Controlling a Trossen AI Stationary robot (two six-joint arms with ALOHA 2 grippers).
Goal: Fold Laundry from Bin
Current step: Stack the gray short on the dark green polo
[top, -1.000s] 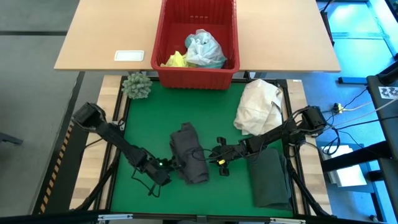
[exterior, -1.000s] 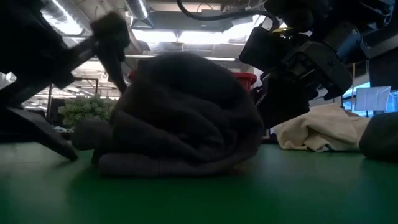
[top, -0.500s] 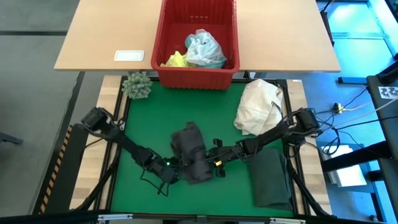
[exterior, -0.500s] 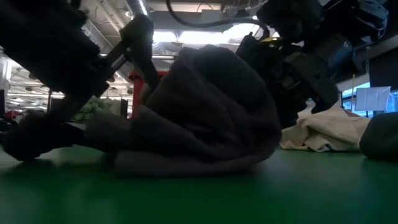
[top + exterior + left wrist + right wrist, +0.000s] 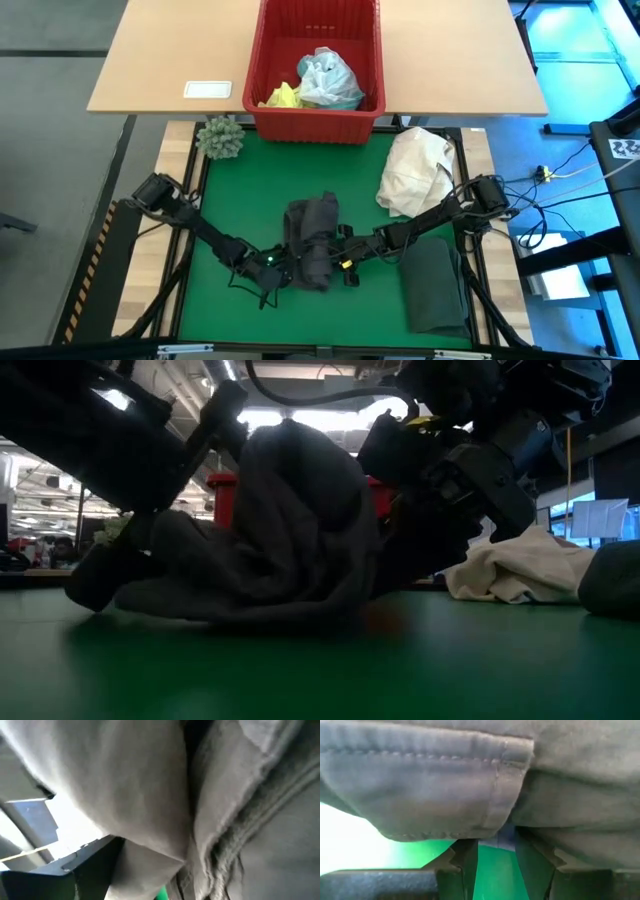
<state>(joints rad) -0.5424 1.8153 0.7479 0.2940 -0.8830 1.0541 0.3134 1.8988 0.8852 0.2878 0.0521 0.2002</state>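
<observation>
Moved: we have pushed the grey garment [image 5: 311,243] narrower, taller since before.
Left gripper [image 5: 277,272]: jaws wide, against its left edge.
Right gripper [image 5: 338,258]: jaws part-open; grip unclear.
Room: green mat [image 5: 255,190] bare toward the red bin [image 5: 316,124].

both arms reach low toward mid-table, wrists facing each other. left gripper [image 5: 283,272] spread wide, right gripper [image 5: 338,264] partly closed, with folded grey cloth between the two.
</observation>
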